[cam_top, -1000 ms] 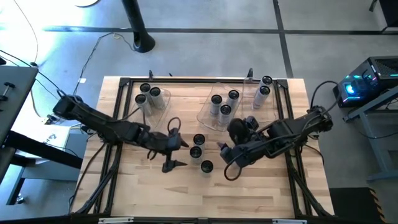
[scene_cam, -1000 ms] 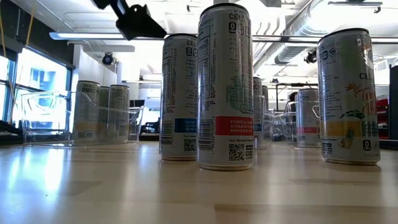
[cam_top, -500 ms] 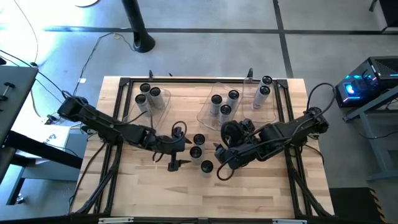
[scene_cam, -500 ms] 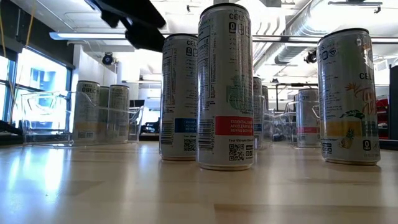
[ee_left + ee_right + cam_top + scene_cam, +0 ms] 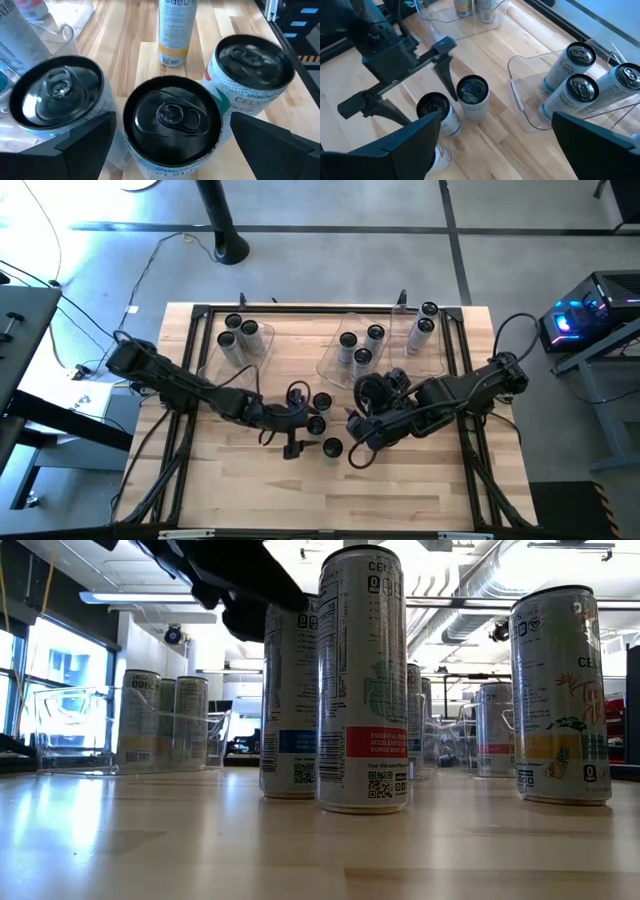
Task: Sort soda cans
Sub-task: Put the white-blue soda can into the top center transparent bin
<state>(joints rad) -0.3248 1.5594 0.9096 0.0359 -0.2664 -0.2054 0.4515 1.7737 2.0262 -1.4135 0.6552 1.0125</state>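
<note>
Three loose soda cans stand upright on the wooden table: a far one, a middle one and a near one. My left gripper is open and low at these cans. In the left wrist view its fingers stand on either side of the middle can without touching it, with the other two cans outside the fingers. My right gripper hangs open above the table just right of the group, with nothing between its fingers.
Three clear bins stand at the back: the left bin holds three cans, the middle bin three and the right bin two. Another can with a yellow band stands beyond the group. A dark frame rims the table.
My left gripper has gone down and toward the table's right edge, up to the three loose cans, and its open fingers now straddle the middle one. The cans have stayed where they were.
</note>
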